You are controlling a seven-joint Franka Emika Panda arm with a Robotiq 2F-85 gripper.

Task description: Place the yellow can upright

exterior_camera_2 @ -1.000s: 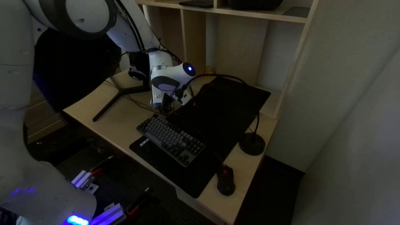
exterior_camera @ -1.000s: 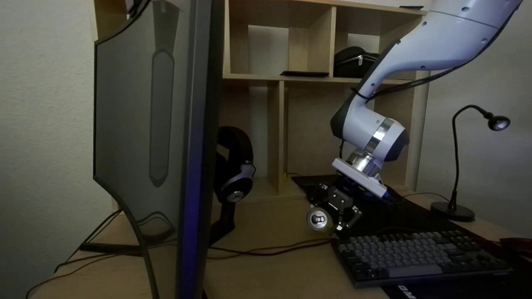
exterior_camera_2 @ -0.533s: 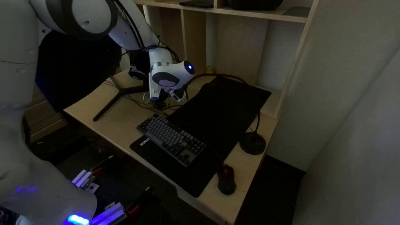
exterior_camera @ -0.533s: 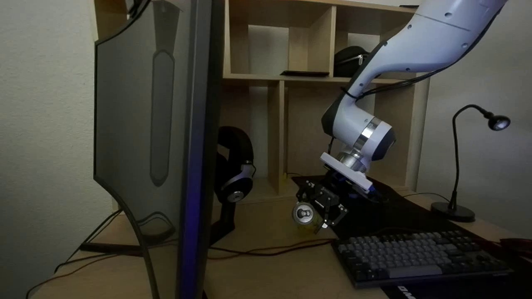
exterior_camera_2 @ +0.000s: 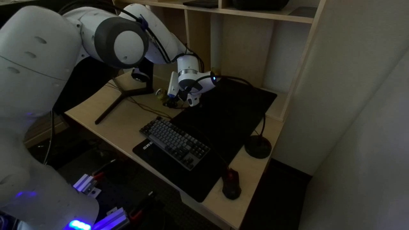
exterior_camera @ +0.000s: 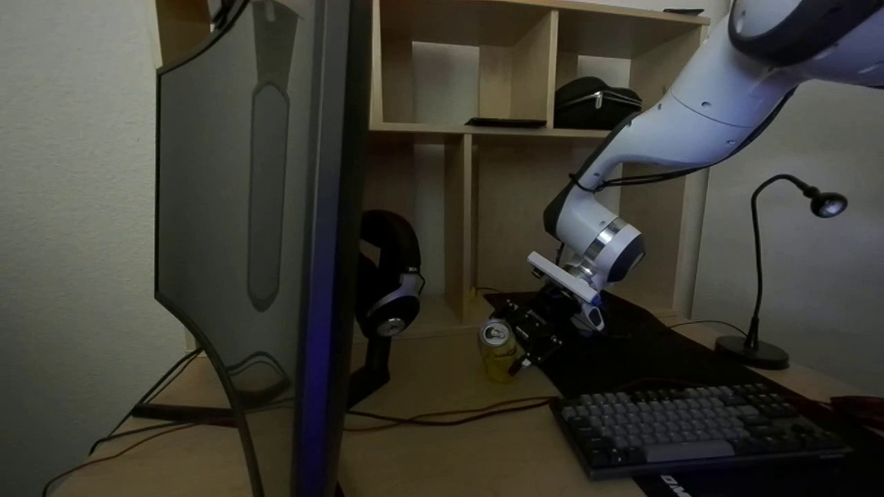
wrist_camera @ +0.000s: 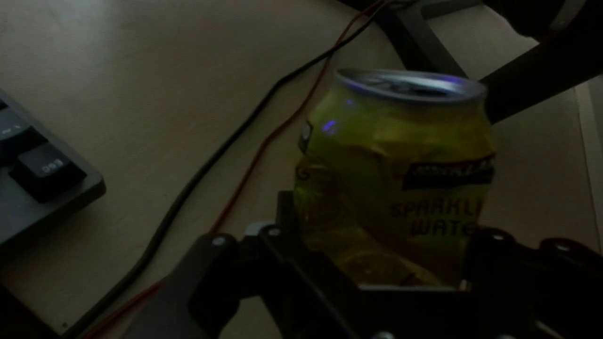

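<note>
End effector (wrist_camera: pixel 384 228) is being used to grip yellow can (exterior_camera: pixel 497 355) by sides, presumably for standing it base-down; can is being held tilted over table (exterior_camera: pixel 442 455), right of headphones (exterior_camera: pixel 397 309), contact with table unclear.

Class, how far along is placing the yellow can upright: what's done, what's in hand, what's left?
Done: the gripper clasps the yellow can from both sides in the wrist view. In hand, apparently: righting it; it leans, its silver lid tipped toward the viewer in an exterior view. Left: likely standing it straight on the desk and opening the gripper, which is closed on it. Whether it touches down, I can't tell.
</note>
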